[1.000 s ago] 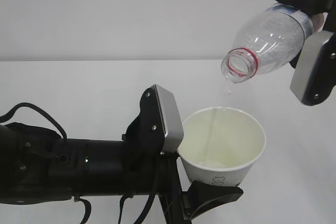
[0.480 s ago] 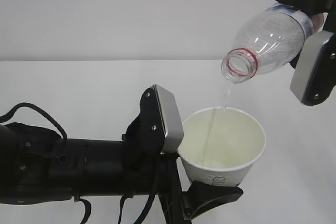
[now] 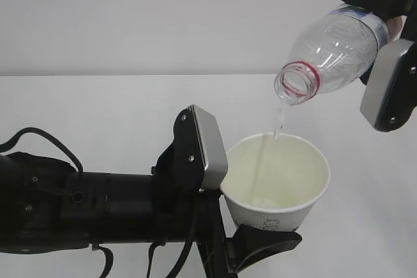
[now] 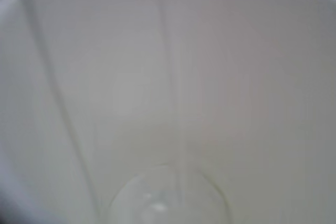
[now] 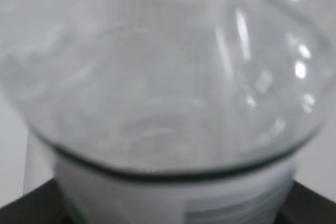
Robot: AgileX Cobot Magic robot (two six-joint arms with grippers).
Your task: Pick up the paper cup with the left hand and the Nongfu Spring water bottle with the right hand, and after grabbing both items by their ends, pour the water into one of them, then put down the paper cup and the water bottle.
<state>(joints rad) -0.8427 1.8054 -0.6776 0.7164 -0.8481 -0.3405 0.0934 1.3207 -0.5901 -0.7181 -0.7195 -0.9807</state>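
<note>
A white table point(image 3: 98, 102) fills the lower part of the exterior view, with a pale wall point(image 3: 163, 11) behind it. The largest thing in front of it is the thick black arm point(image 3: 85, 209) that comes in from the left near edge, carrying black cables point(image 3: 39, 138) and ending in the left hand point(image 3: 251, 216), whose grey plate point(image 3: 208, 148) stands just left of the paper cup point(image 3: 277, 187). The left hand's jaws are closed around the cup's lower part, one finger at its left wall and one black finger point(image 3: 267, 242) under its near base, so the cup is held upright near the middle of the scene, its mouth open upward. At the upper right, the right hand point(image 3: 384, 56) grips the Nongfu Spring water bottle point(image 3: 332, 53) by its far end, jaws set on either side of the body, with the light grey plate point(image 3: 388, 86) at the bottle's right. The clear bottle is tilted neck down to the left, its red neck ring point(image 3: 298, 83) and open mouth above the cup and apart from it. A thin stream of the water point(image 3: 279, 118) falls from the mouth into the cup. The left wrist view looks into the cup's white inside point(image 4: 105, 77), where the stream point(image 4: 178, 129) meets a small pool point(image 4: 163, 203) at the bottom. The right wrist view shows the blurred clear bottle wall point(image 5: 157, 77) up close, with the label below it and dark parts of the hand in the lower corners.
</note>
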